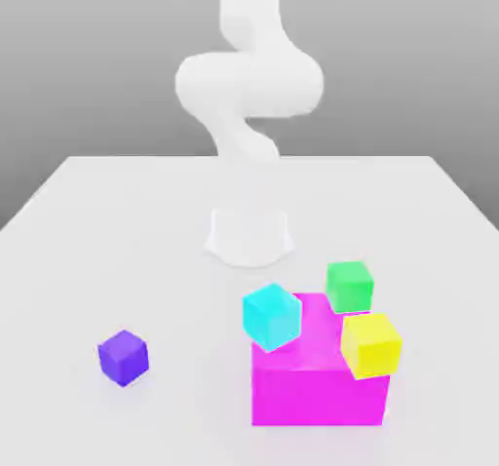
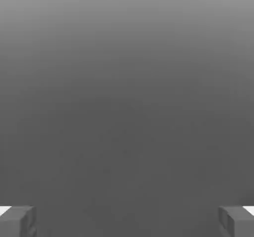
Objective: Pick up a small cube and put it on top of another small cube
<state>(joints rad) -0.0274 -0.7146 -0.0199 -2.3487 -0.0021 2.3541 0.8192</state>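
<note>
White robot arm [image 1: 249, 89] stands at the far middle of the white surface [image 1: 117, 230], folded up over its round base [image 1: 249, 237]. Gripper [image 2: 127, 221]: grey fingertips [image 2: 17, 221] sit far apart in the hand view, nothing between them, plain grey backdrop ahead.

Cubes sit near the front. Small purple cube [image 1: 123, 357] is alone on the surface at the exterior view's left, well apart from the rest. Large magenta block [image 1: 317, 386] sits right of centre. Small cyan cube [image 1: 272, 316] is tilted at the block's far-left top corner. Small green cube [image 1: 349, 286] is at its far edge. Small yellow cube [image 1: 370, 345] is at its right side, slightly tilted. Whether these three rest on the block or just overlap it, can't tell.
</note>
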